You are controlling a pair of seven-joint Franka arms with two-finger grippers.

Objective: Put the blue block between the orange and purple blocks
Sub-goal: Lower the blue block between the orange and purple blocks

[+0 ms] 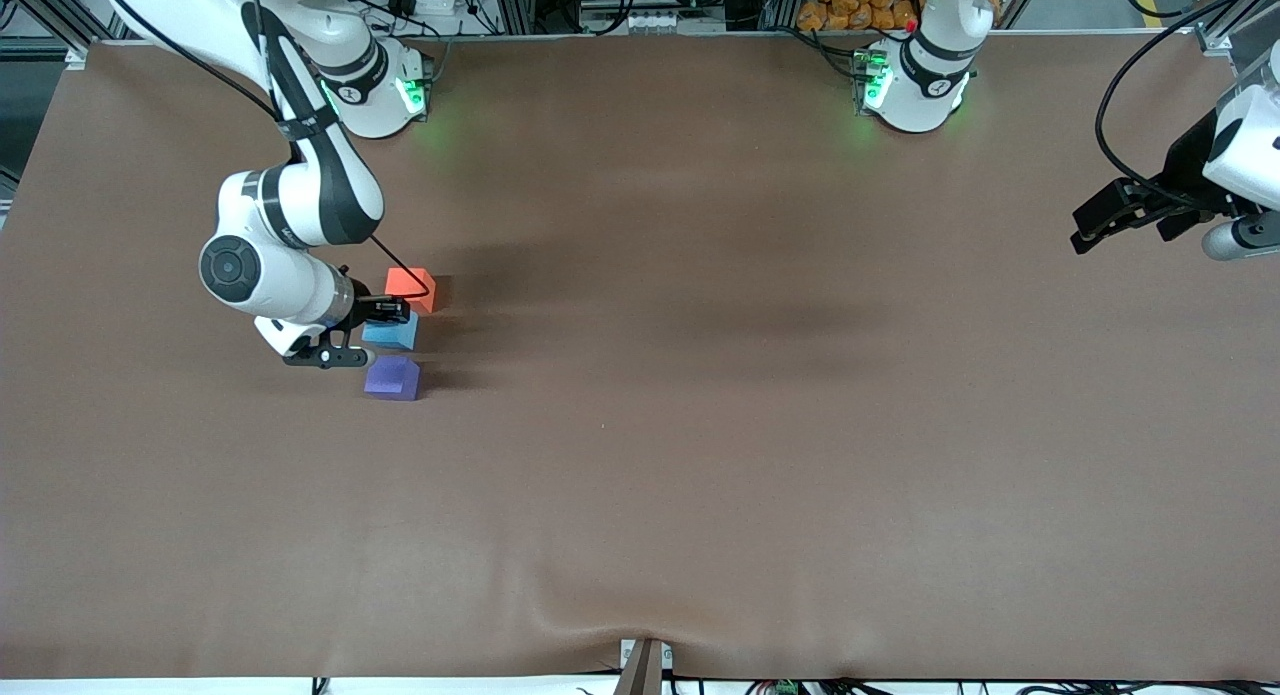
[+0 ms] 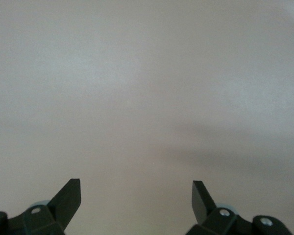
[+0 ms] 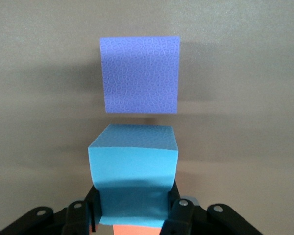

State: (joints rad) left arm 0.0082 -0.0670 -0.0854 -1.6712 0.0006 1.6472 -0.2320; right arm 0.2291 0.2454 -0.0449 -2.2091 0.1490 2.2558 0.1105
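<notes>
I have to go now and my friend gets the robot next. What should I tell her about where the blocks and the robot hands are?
Right gripper: shut on the blue block, holding it above the gap between the orange block and the purple block, toward the right arm's end of the table.
Left gripper: open, holding nothing, waiting over the left arm's end of the table.
Orange block is farthest from the front camera, purple nearest, blue held above the gap between them.
Done: blue block brought over the gap.
Left: lower the blue block into the gap, let go of it and lift the right gripper away.
</notes>
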